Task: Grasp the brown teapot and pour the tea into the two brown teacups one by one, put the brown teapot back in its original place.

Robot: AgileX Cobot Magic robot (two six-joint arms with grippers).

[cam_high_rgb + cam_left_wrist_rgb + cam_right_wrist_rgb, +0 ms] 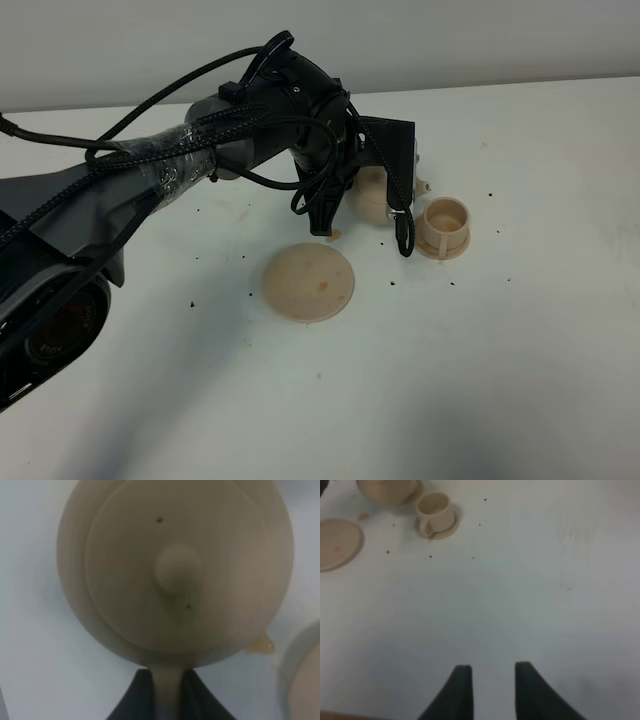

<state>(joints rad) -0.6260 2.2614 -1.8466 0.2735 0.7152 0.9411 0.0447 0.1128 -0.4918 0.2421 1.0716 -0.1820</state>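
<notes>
The brown teapot point(372, 194) is near the table's middle, mostly hidden by my left arm. In the left wrist view I look down on its knobbed lid point(175, 570). My left gripper point(167, 697) is shut on its loop handle, and it also shows in the high view point(350, 200). One brown teacup point(443, 228) stands upright and empty just right of the teapot; it also shows in the right wrist view point(436, 512). The second teacup is hidden. The round saucer point(309, 281) lies bare in front of the teapot. My right gripper point(490, 690) is open and empty over bare table.
Small dark specks are scattered over the white table point(520, 340). A small tan spot point(335, 233) lies between teapot and saucer. My left arm and its cables point(200, 150) stretch from the left edge to the table's middle.
</notes>
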